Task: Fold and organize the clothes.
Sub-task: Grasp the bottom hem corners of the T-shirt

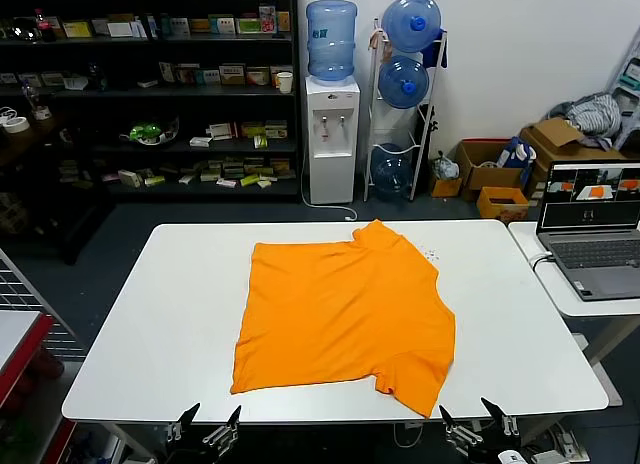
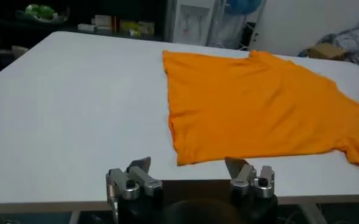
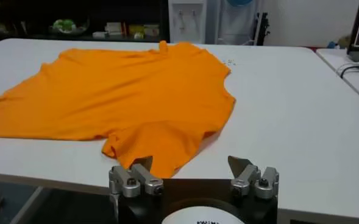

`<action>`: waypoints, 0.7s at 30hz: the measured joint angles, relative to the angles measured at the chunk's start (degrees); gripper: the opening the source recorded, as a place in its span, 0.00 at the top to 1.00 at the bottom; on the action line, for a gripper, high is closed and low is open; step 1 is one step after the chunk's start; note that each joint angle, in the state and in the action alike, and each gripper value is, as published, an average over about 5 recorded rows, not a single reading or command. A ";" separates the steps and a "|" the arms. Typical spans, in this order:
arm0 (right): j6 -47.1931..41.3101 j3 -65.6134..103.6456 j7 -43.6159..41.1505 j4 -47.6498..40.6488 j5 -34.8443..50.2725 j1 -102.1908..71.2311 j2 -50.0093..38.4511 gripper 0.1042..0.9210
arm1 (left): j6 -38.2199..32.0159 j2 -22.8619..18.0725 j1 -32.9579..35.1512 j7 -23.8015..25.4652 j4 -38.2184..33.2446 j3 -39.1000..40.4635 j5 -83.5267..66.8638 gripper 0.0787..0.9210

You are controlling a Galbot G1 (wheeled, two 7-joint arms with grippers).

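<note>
The bright orange T-shirt (image 1: pixel 345 314) lies spread flat on the white table (image 1: pixel 140 324), plain side up, collar toward the right and one sleeve at the near right corner. It also shows in the left wrist view (image 2: pixel 258 106) and the right wrist view (image 3: pixel 118 91). My left gripper (image 1: pixel 208 424) is open and empty below the table's near edge, left of the shirt's hem corner (image 2: pixel 188 159). My right gripper (image 1: pixel 478 419) is open and empty below the near edge, right of the sleeve (image 3: pixel 149 146).
An open laptop (image 1: pixel 592 224) stands on a side table at the right, its cable near the table corner. Shelves, a water dispenser (image 1: pixel 331 134) and cardboard boxes stand behind. A few small dark specks (image 1: pixel 431 254) lie by the shirt's far right shoulder.
</note>
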 measured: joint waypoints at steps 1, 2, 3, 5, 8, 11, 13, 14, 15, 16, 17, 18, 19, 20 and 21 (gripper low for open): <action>0.03 -0.10 0.01 -0.09 -0.09 0.11 0.06 0.12 | 0.00 0.00 -0.05 0.00 0.05 -0.01 0.00 0.12; 0.07 -0.22 0.03 -0.19 -0.19 0.23 0.13 0.12 | 0.00 -0.03 -0.11 0.02 0.12 -0.02 0.01 0.12; 0.14 -0.45 0.06 -0.41 -0.41 0.50 0.30 0.12 | 0.00 -0.08 -0.25 0.07 0.26 -0.03 0.04 0.12; 0.28 -1.06 0.12 -0.99 -0.96 1.23 0.72 0.12 | -0.03 -0.26 -0.63 0.28 0.66 0.01 0.16 0.12; 0.51 -2.27 0.18 -2.30 -2.11 2.91 1.63 0.12 | -0.04 -0.76 -1.60 0.81 1.69 0.29 0.41 0.12; 0.79 -3.63 0.20 -3.88 -3.44 4.85 2.66 0.12 | 0.01 -1.44 -3.16 1.42 3.35 0.92 0.67 0.12; 0.97 -4.51 0.18 -4.96 -4.30 6.10 3.35 0.12 | 0.00 -1.95 -4.45 1.86 4.68 1.47 0.84 0.12; 1.05 -4.94 0.18 -5.52 -4.70 6.72 3.70 0.12 | -0.03 -2.20 -5.12 2.08 5.35 1.75 0.92 0.12; 1.10 -5.37 0.17 -6.08 -5.09 7.32 4.07 0.12 | -0.09 -2.46 -5.81 2.31 6.04 2.04 1.01 0.12; 1.13 -5.80 0.16 -6.63 -5.48 7.92 4.46 0.12 | -0.17 -2.71 -6.48 2.52 6.71 2.34 1.13 0.12; 1.16 -6.23 0.15 -7.17 -5.84 8.48 4.84 0.12 | -0.26 -2.96 -7.13 2.71 7.38 2.64 1.28 0.12; 1.19 -6.64 0.14 -7.68 -6.19 8.99 5.23 0.12 | -0.35 -3.21 -7.78 2.90 8.04 2.95 1.46 0.12; 1.24 -7.05 0.13 -8.17 -6.55 9.48 5.61 0.12 | -0.43 -3.45 -8.39 3.07 8.68 3.26 1.64 0.12; 1.30 -7.43 0.12 -8.64 -6.87 9.92 5.98 0.12 | -0.50 -3.68 -8.97 3.19 9.29 3.56 1.83 0.12; 1.36 -7.79 0.11 -9.06 -7.16 10.30 6.33 0.12 | -0.55 -3.88 -9.52 3.30 9.87 3.86 2.01 0.12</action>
